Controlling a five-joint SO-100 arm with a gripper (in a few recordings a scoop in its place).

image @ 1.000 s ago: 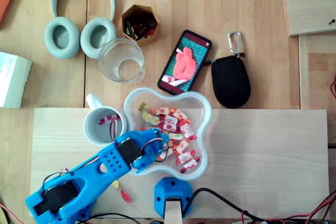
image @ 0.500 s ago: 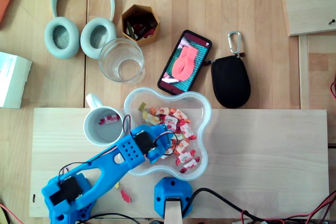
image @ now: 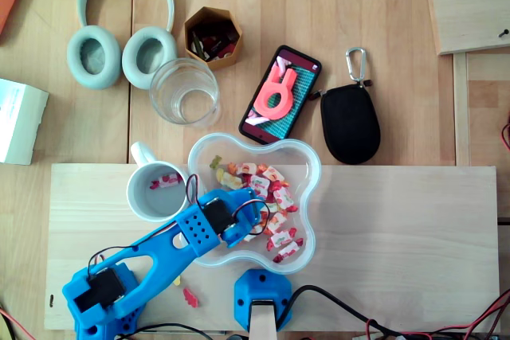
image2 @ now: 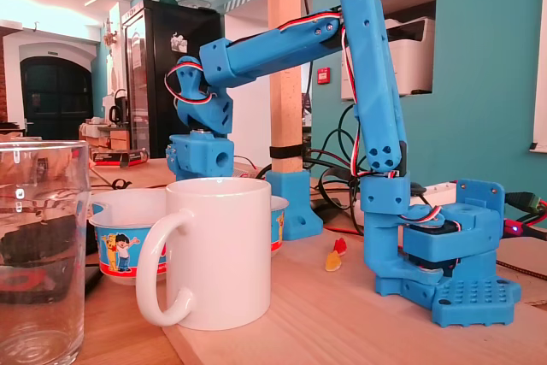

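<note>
Here the gripper [image: 245, 224] dips into the left side of the clear bowl [image: 316, 174], among wrapped candies [image: 271, 197]; whether its fingers are apart or pinched together I cannot tell. The bowl straddles the far edge of the board [image: 398, 228], left of middle. A white mug [image: 131, 197] stands just beside it toward the board's far left corner, and a glass [image: 184, 91] stands beyond that edge.

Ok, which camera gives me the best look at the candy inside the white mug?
The overhead view: it looks straight down into the white mug, so the wrapped candy lies in plain sight on its bottom. The fixed view shows the mug from the side, just wall and handle; the wall hides the candy.
</note>
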